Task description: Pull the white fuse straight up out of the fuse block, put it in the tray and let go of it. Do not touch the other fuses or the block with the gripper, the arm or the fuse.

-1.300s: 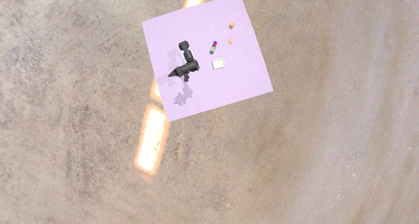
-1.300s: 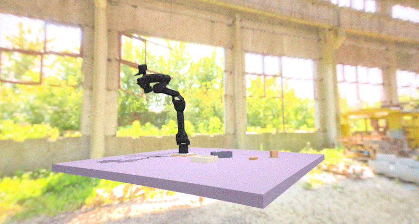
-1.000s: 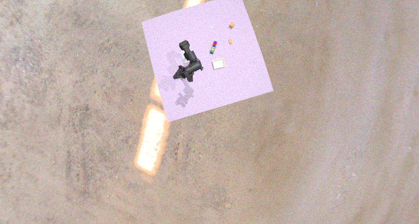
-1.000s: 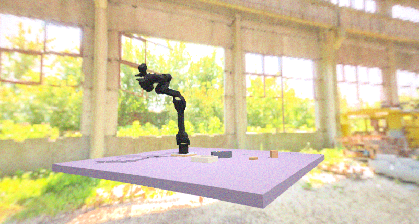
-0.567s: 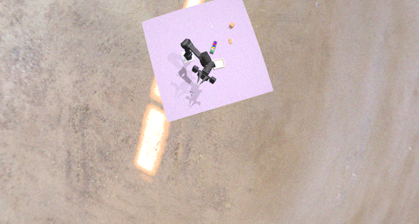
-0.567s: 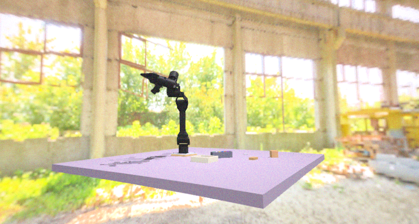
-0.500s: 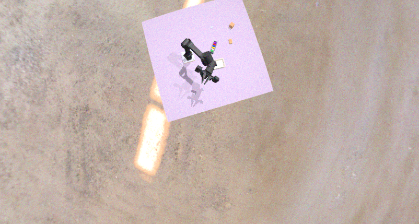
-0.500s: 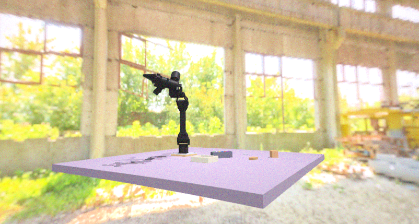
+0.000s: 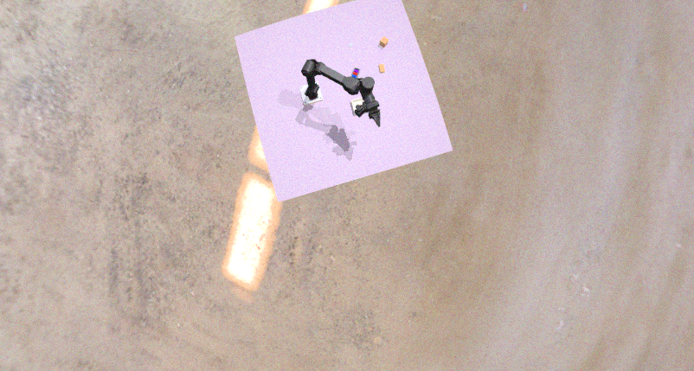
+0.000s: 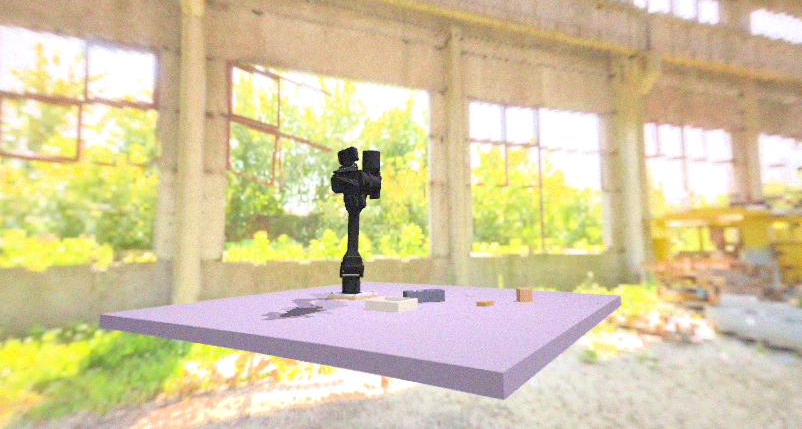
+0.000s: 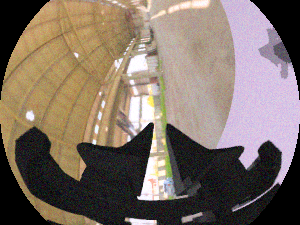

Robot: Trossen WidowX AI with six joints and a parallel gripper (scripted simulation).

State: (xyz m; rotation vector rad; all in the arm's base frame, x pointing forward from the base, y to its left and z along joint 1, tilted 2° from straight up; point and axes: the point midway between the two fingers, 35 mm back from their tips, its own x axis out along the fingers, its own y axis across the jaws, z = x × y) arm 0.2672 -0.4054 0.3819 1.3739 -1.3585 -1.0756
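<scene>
The gripper point(image 9: 378, 124) point(image 10: 339, 175) point(image 11: 159, 125) has its two jaws nearly together, a narrow gap between the pointed tips and nothing held in it; the wrist view looks through that gap to the bright surroundings. It is raised well above the lavender table point(image 9: 316, 169) point(image 10: 336, 341), and seen from the top it lies partly over the tray. The black arm point(image 9: 335, 74) point(image 10: 352, 232) reaches out from a pale base plate point(image 9: 318, 99) point(image 10: 367, 296), its upper links high over the table. The pale, shallow tray point(image 9: 353, 107) point(image 10: 376, 304) sits on the table, some of it hidden from above by the gripper. Near it is the dark fuse block point(image 10: 425, 296), with purple, red and blue fuses point(image 9: 356, 72) showing from above beside the arm, which covers the rest. The white fuse cannot be made out in any view, so whether it is seated in the block cannot be told; it is not between the jaws. Farther out are a low orange piece point(image 9: 382, 68) point(image 10: 484, 303) and a taller orange block point(image 9: 383, 41) point(image 10: 523, 294), apart from each other. The arm's shadow point(image 9: 339, 136) point(image 10: 301, 312) point(image 11: 283, 51) falls across the table, and beyond stand concrete pillars point(image 10: 192, 145) and tall windows with greenery outside.
</scene>
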